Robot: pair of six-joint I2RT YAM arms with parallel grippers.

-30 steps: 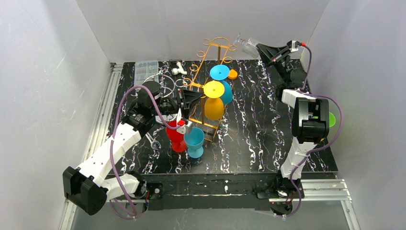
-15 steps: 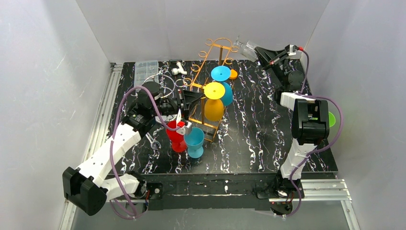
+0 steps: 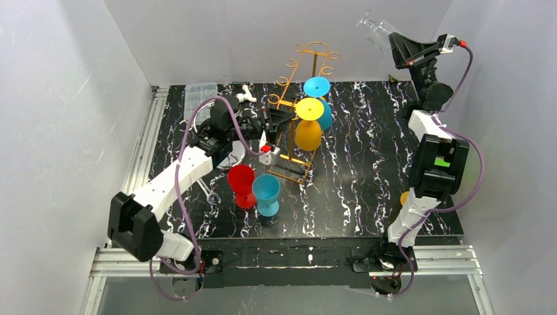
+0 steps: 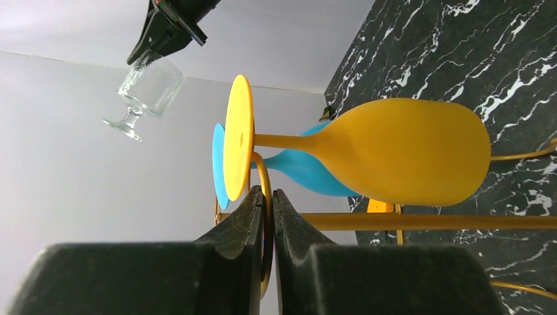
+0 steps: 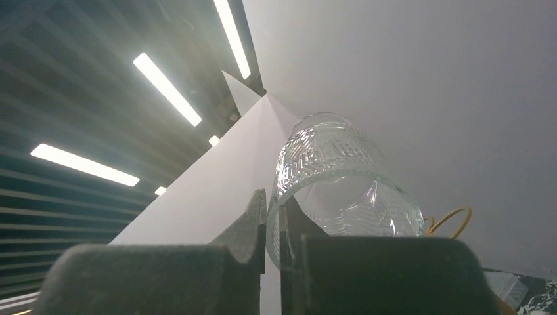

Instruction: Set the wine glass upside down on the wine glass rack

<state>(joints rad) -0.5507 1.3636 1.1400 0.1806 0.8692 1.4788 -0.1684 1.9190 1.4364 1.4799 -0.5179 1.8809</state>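
1. The left gripper [image 3: 284, 118] is clenched on a wire loop of the wine glass rack [image 3: 309, 65]. The left wrist view shows its fingers pinched flat on the gold wire.
2. Within the last second the left arm has reached farther out. The rack has shifted with it, to the right and toward the far side. Its near end is still close to the red cup [image 3: 241, 180] and the teal cup [image 3: 266, 190], which have not moved.
3. The yellow glass [image 3: 307, 131] and the blue glass [image 3: 318, 88] have travelled with the rack and hang from it, feet uppermost.
4. The right gripper [image 3: 393, 41] grasps the clear wine glass [image 3: 373, 27] by the wall of its bowl at the rim, as the right wrist view shows.
5. The right arm has risen. The glass is now in the air at the far right, above the top of the rack and not touching it, tilted with its foot pointing up and to the left.
6. Judgement: this is the approach step. The rack is braced and the glass is raised above it, but the glass has not yet been hung.
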